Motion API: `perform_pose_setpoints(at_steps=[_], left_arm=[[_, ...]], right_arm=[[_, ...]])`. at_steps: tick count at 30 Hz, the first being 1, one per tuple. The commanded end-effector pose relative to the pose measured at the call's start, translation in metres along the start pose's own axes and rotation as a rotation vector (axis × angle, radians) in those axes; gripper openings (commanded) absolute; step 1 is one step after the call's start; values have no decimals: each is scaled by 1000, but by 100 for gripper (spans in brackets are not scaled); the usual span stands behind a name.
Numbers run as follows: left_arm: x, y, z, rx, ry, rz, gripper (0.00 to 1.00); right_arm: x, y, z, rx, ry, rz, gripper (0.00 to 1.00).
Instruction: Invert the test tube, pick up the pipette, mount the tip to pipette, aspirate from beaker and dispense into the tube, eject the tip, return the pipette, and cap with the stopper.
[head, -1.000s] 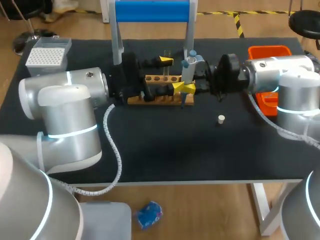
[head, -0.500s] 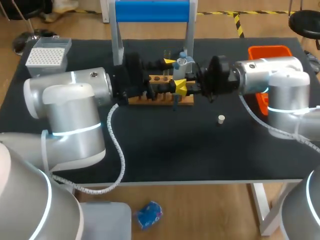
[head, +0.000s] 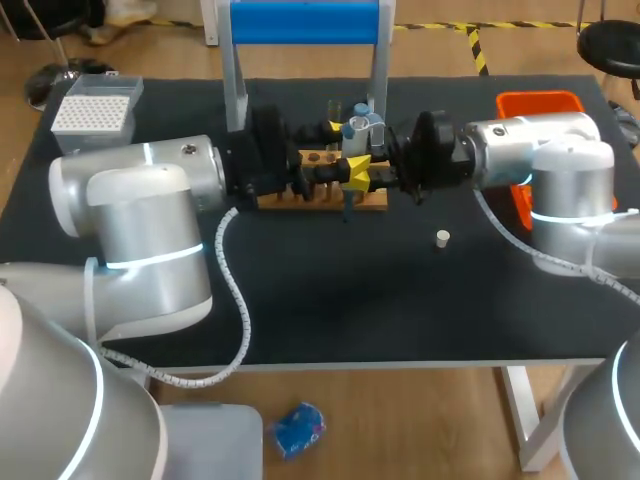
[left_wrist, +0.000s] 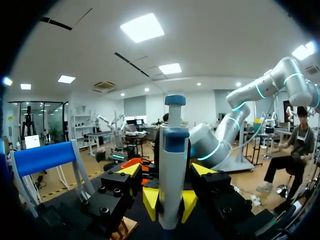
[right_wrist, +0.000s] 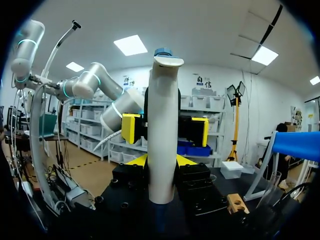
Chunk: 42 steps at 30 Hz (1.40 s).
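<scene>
Above the rack (head: 318, 197) at the tabletop's (head: 300, 290) rear, the right hand (right_wrist: 161, 161) is clamped on the pipette (right_wrist: 162, 125); the left hand (left_wrist: 165, 171) stands apart, one finger either side of it. Risk: with both hands this crowded, any sideways drift could knock the pipette askew. Some wall writing is legible.

The pipette (left_wrist: 172, 175) is pale grey with blue caps. Near it are a tan rack (head: 300, 200), an orange bin (head: 540, 100) and a black table (head: 350, 290).

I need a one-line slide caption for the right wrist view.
Right pincer shut on the upright pipette, with the left pincer open, facing it from the far side.
</scene>
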<state>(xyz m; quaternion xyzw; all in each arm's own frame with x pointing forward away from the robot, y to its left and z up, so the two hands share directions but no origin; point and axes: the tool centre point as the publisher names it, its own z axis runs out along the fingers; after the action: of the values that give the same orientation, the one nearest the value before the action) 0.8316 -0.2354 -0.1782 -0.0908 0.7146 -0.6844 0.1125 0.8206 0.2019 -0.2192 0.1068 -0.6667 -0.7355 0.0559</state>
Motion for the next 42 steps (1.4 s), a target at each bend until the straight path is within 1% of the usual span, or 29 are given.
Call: perform_pose_setpoints(at_steps=[1,6,8,9,12,16,18,19,20,30,31,32,33,38,42], left_arm=[[2,0,0,2,-10,1,62],[1,1,0,4,-14,1,62],[1,1,0,4,-14,2,59],[1,1,0,3,-14,2,55],[1,1,0,3,-14,1,40],[1,2,1,3,-11,-1,31],[1,2,1,3,-8,-2,10],[1,2,1,3,-7,-2,3],[1,3,1,2,-5,-2,0],[3,3,1,-4,15,-4,0],[3,3,1,-4,16,-5,0],[3,3,1,-4,17,-5,0],[3,3,1,-3,17,-5,0],[-1,-2,-2,10,-11,-5,0],[-10,-10,-8,13,-45,5,0]], right_arm=[[0,-1,-1,-2,0,0,0],[1,-2,-2,-5,-4,1,0],[1,-2,-2,-7,-5,2,0],[1,-2,-2,-8,-5,2,0],[1,-2,-2,-9,-4,3,0],[1,-2,-3,-11,-3,4,0],[1,-2,-3,-12,-3,4,0],[1,-2,-3,-12,-3,4,0],[0,-2,-3,-11,-2,5,0],[0,-4,-5,-10,-3,16,0],[0,-4,-5,-10,-2,18,20],[0,-4,-5,-7,0,22,54],[0,-3,-5,-5,-1,23,100],[1,0,-10,20,-8,37,100],[5,5,-21,57,-31,60,100]])
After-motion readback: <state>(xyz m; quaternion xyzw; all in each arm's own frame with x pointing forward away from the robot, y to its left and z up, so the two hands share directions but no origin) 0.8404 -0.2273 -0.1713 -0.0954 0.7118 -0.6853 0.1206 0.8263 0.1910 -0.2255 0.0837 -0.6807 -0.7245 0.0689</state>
